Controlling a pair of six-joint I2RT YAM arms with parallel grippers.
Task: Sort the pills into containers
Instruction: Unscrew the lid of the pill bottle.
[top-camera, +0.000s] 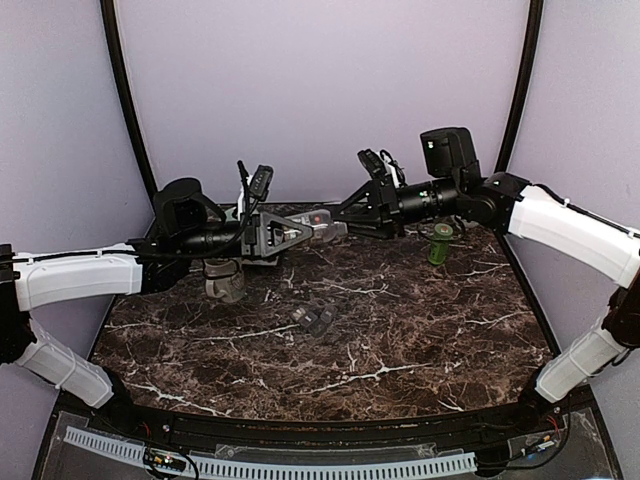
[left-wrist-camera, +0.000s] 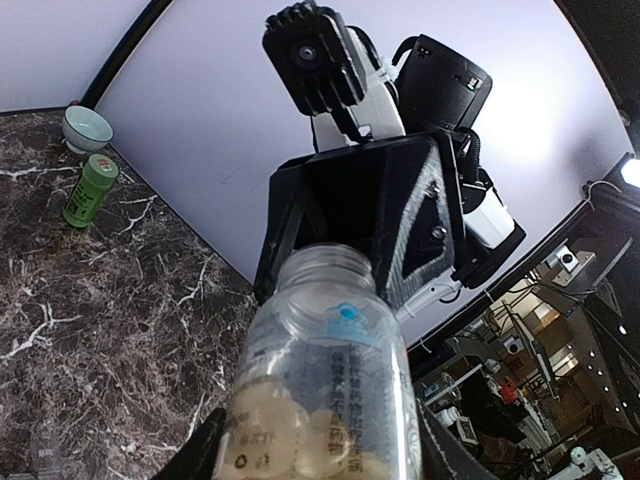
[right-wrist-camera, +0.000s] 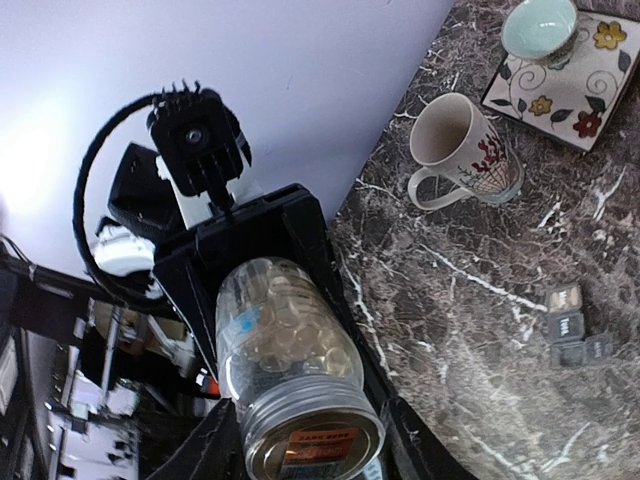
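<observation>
A clear little jar (top-camera: 320, 226) of tan-yellow pills (right-wrist-camera: 290, 310) hangs level in the air between both arms, above the back of the table. My left gripper (top-camera: 298, 233) is shut on the jar's body (left-wrist-camera: 325, 370); its fingers (left-wrist-camera: 200, 452) flank the jar, and the pills (left-wrist-camera: 290, 420) lie at the near end. My right gripper (top-camera: 347, 224) is closed around the threaded mouth end (right-wrist-camera: 312, 430), which shows an orange label. The dark grey strip of compartments (top-camera: 315, 320) lies on the table's middle, apart from both grippers; it also shows in the right wrist view (right-wrist-camera: 570, 325).
A white mug (right-wrist-camera: 465, 150) stands under the left arm (top-camera: 225, 280). A pale teal bowl (right-wrist-camera: 540, 28) sits on a floral coaster (right-wrist-camera: 590, 75). A green bottle (top-camera: 440, 243) stands at the back right and shows in the left wrist view (left-wrist-camera: 90, 190).
</observation>
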